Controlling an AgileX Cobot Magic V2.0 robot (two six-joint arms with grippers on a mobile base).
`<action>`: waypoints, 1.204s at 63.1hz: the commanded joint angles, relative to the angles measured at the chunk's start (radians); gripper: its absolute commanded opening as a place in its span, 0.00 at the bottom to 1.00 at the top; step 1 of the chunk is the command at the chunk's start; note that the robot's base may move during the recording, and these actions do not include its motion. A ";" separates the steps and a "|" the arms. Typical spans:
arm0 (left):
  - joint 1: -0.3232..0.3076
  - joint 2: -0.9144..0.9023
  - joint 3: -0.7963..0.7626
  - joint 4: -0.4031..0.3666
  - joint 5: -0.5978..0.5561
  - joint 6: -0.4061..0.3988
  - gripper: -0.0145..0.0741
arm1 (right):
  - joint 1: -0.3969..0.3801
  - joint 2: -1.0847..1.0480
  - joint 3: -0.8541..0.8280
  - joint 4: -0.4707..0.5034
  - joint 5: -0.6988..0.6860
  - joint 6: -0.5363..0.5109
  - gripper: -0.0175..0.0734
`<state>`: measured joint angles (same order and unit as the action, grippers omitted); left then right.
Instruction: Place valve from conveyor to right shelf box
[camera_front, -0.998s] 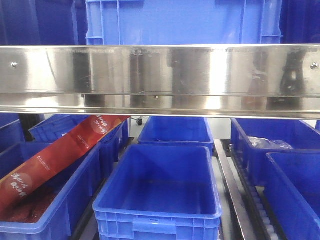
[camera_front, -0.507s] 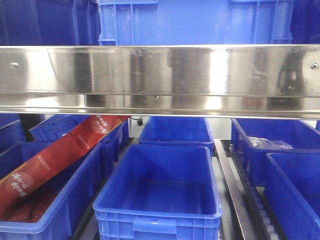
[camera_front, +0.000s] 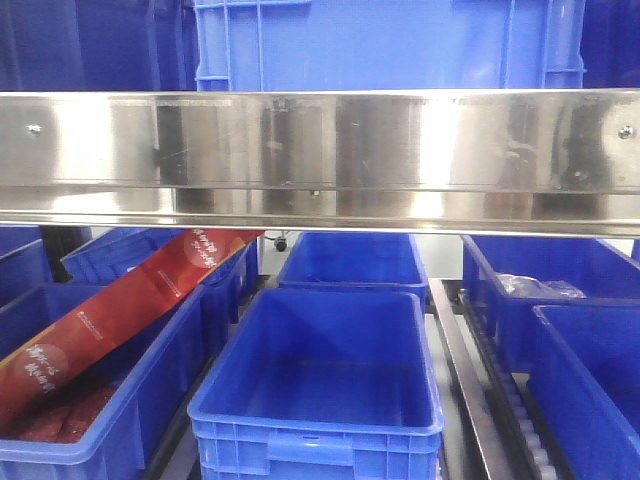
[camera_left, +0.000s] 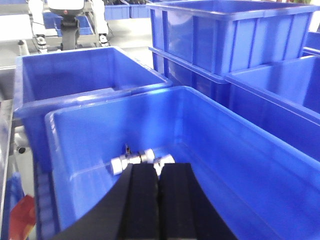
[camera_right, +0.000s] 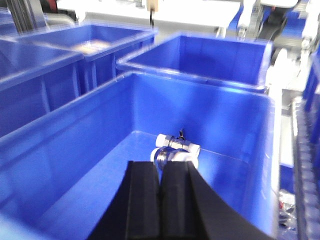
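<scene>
Blue plastic bins fill the shelving on every side, and in the front view a broad polished steel shelf rail (camera_front: 320, 160) runs across the frame with a tall blue crate (camera_front: 390, 45) standing on the level above it. Below the rail, an empty blue bin (camera_front: 318, 385) sits in the middle, a second bin (camera_front: 352, 258) lies behind it, and the left bin (camera_front: 95, 400) holds a long red printed package (camera_front: 120, 305) leaning diagonally out over its rim; a bin on the far right (camera_front: 545, 285) contains something in clear wrapping that is too faint to make out. From the left wrist view, the left hand (camera_left: 159, 172) hangs over a blue box (camera_left: 75, 150) with its two black pads pressed together and nothing between them — a white-ended valve (camera_left: 142, 159) lies on the box floor just beyond the fingertips, apart from them. From the right wrist view, the right hand (camera_right: 161, 170) hovers over another blue box (camera_right: 75, 150), its black pads likewise closed on nothing, and a valve with white caps (camera_right: 176, 147) rests on the floor near the far wall — just past the pad tips, whether touching them I cannot tell. More blue bins (camera_right: 200, 60) stand behind this box. No conveyor belt shows in any of these views.
</scene>
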<state>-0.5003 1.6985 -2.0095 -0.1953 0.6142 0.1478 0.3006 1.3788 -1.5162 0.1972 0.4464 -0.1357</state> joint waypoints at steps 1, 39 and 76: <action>0.006 -0.078 0.106 -0.007 -0.061 -0.003 0.04 | 0.000 -0.070 0.076 -0.017 -0.051 -0.005 0.01; 0.083 -0.816 1.237 -0.037 -0.594 -0.003 0.04 | -0.002 -0.527 0.764 -0.046 -0.395 -0.005 0.01; 0.368 -1.320 1.555 -0.055 -0.368 -0.003 0.04 | -0.002 -0.971 1.134 -0.044 -0.446 -0.005 0.01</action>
<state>-0.1364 0.4091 -0.4550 -0.2430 0.2205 0.1478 0.3006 0.4332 -0.3862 0.1597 0.0147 -0.1357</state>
